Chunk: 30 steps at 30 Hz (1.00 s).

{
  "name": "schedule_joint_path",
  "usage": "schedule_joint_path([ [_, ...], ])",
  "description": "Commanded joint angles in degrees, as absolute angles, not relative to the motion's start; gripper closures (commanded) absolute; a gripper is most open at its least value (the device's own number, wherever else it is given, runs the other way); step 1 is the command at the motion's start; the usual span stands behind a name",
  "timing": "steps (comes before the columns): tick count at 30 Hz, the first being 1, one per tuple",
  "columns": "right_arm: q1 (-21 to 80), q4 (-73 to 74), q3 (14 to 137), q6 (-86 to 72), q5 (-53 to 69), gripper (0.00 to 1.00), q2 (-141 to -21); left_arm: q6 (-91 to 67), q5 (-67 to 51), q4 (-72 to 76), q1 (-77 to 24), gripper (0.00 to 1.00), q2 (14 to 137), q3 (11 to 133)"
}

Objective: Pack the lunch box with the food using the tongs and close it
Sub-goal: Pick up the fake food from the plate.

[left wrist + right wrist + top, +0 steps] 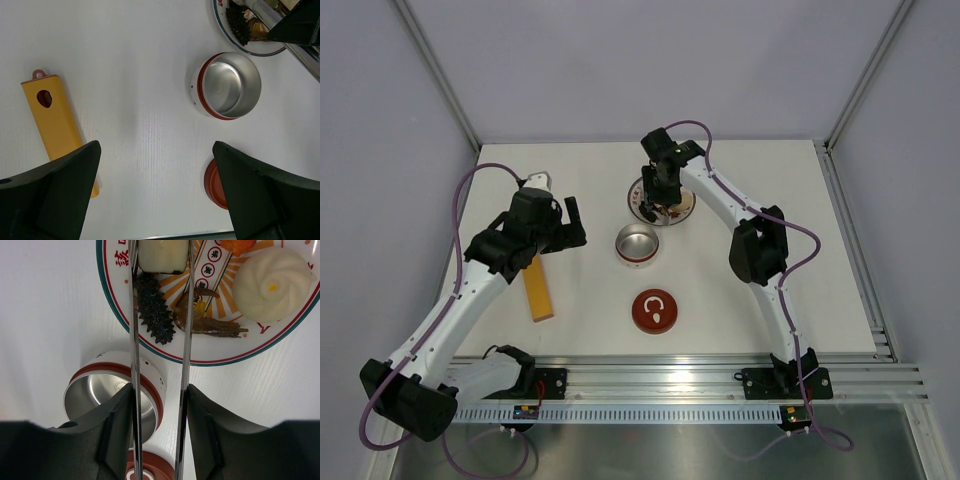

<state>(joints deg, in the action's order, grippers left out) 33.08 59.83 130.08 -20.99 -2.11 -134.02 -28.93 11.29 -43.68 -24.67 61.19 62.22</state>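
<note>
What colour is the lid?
The lid is dark red with a white curled mark; top view shows it best.

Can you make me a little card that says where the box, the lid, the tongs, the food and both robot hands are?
lunch box: open and empty, on the table next to the plate
lid: off, lying flat on the table
tongs: held by the right hand, reaching over the plate
food: on the plate; a beige piece sits between the tong arms
left hand: open, holding nothing, near the yellow bar
</note>
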Motion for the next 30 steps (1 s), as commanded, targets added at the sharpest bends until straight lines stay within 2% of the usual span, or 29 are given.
schedule_joint_path([
  [1, 34.1, 59.85, 132.54, -21.01, -2.72, 0.5, -131.66, -28.39, 12.83, -42.19, -24.43, 0.01, 59.94, 61.44],
  [5, 34.1, 60.29, 133.33, -20.48, -4.04, 0.59, -130.17, -28.65, 12.31, -41.92, -24.43, 0.01, 60.03, 61.17],
  [12, 34.1, 60.65, 135.09, -19.86, -5.54, 0.65, -128.06, -28.92, 11.78, -41.66, -24.43, 0.01, 60.12, 60.82],
  [30, 34.1, 56.6, 125.07, -20.83, -6.07, 0.68, -119.19, -28.48, 12.04, -41.92, -24.35, 0.01, 59.94, 61.08],
])
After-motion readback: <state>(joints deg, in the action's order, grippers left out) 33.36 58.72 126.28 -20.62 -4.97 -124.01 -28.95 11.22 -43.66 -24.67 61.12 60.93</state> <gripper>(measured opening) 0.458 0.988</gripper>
